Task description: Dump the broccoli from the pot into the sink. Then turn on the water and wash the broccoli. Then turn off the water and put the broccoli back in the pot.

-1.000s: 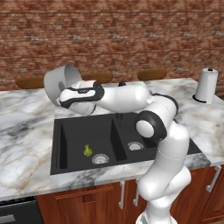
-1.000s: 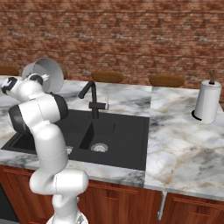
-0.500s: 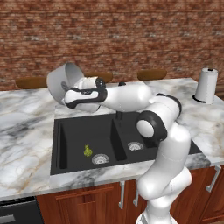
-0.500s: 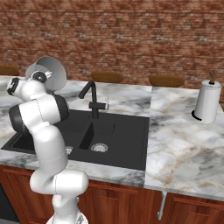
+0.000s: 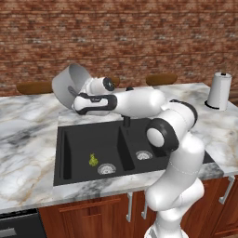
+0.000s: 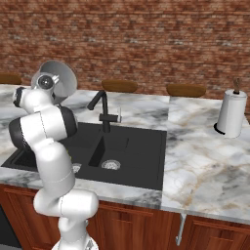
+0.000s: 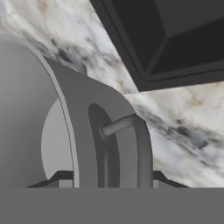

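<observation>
The grey metal pot (image 5: 69,82) hangs tipped on its side above the marble counter behind the sink's left end, its mouth facing the sink. My gripper (image 5: 76,98) is shut on its rim by a loop handle (image 7: 133,140). The pot (image 6: 59,79) also shows behind my arm, and its wall (image 7: 26,109) looms close in the hand view. The broccoli (image 5: 93,160) lies on the floor of the larger left basin of the black sink (image 5: 59,139), beside the round drain (image 5: 106,168). A corner of the sink (image 7: 175,39) shows past the pot.
A black faucet (image 6: 102,110) stands behind the divider between the basins. A paper towel roll (image 5: 219,90) stands at the far right of the counter. Brown wooden stools (image 5: 33,87) (image 6: 119,86) line the back edge against the brick wall.
The tipped pot has drifted a little to the right and upward with my hand. The broccoli has stayed in the left basin.
</observation>
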Robot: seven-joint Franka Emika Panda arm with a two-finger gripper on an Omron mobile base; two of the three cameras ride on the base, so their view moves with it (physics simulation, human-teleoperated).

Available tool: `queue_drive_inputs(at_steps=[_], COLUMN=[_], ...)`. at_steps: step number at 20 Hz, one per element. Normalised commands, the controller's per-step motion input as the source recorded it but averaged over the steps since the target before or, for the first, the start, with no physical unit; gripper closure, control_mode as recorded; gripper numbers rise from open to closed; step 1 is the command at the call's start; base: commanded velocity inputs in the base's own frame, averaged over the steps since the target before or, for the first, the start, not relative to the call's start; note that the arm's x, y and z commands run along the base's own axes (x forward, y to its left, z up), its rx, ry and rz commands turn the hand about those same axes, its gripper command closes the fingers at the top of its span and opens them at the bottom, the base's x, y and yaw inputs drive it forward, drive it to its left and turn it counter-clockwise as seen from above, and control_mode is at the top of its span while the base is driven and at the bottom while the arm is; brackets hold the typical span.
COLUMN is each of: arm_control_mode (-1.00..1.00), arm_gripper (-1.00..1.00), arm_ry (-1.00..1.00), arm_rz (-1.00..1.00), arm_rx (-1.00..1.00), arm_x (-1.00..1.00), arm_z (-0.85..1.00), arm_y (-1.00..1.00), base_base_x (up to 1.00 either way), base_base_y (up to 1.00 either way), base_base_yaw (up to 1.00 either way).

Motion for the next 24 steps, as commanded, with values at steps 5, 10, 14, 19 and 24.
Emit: queue_drive_inputs(at_steps=[5,10,14,19,24], arm_control_mode=[-1.00,-1.00,-1.00,-1.00,-1.00], arm_gripper=[1.00,1.00,1.00,1.00,1.00], arm_ry=[-0.05,-0.01,0.00,0.00,0.01], arm_rz=[0.00,0.00,0.00,0.00,0.00], arm_rx=[-0.15,-0.15,-0.10,-0.06,-0.07], arm_x=[-0.09,-0.01,0.00,0.00,0.00], arm_z=[0.18,0.26,0.38,0.41,0.11], arm_y=[0.13,0.19,0.19,0.17,0.23], base_base_x=[0.00,0.00,0.00,0.00,0.00], base_base_y=[0.00,0.00,0.00,0.00,0.00], base_base_yaw=[0.00,0.00,0.00,0.00,0.00])
